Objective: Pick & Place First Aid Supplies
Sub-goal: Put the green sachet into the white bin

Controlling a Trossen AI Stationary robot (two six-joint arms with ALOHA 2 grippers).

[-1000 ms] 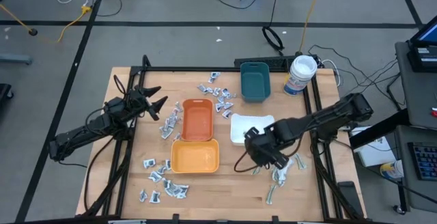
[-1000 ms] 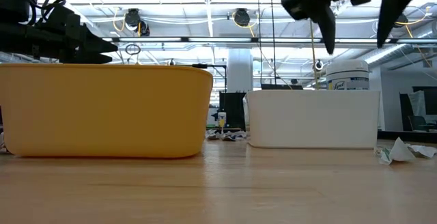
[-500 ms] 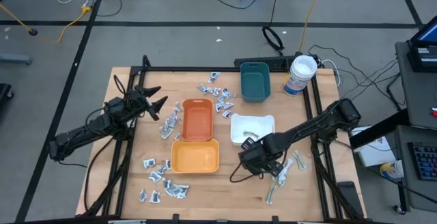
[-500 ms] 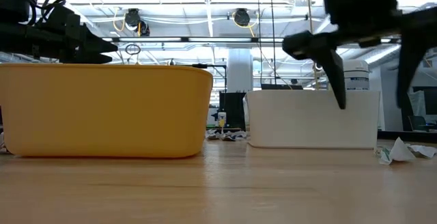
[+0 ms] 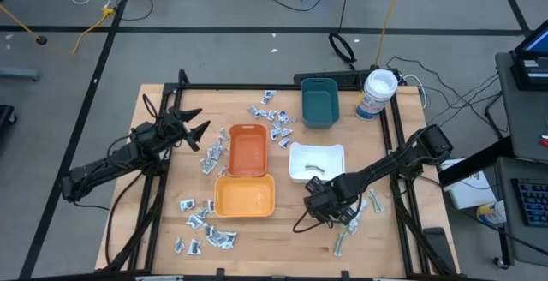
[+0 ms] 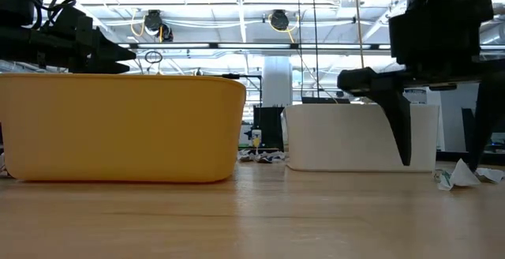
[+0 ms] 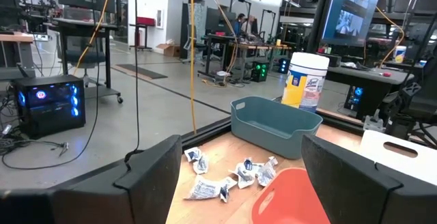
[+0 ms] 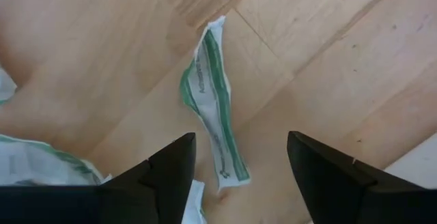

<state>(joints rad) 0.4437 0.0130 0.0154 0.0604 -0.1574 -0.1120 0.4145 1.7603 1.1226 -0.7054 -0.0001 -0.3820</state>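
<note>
Trays: orange (image 5: 247,150), yellow (image 5: 244,197), teal (image 5: 319,102) (all bare inside).

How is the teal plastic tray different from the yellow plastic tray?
The teal plastic tray is blue-green; the yellow plastic tray is yellow. The teal one sits at the table's far edge, its long side running front to back. The yellow one sits nearer the front, its long side running left to right. Both are empty, open-topped rectangles with rounded corners.

Two dark, cable-trailing jointed arms
</note>
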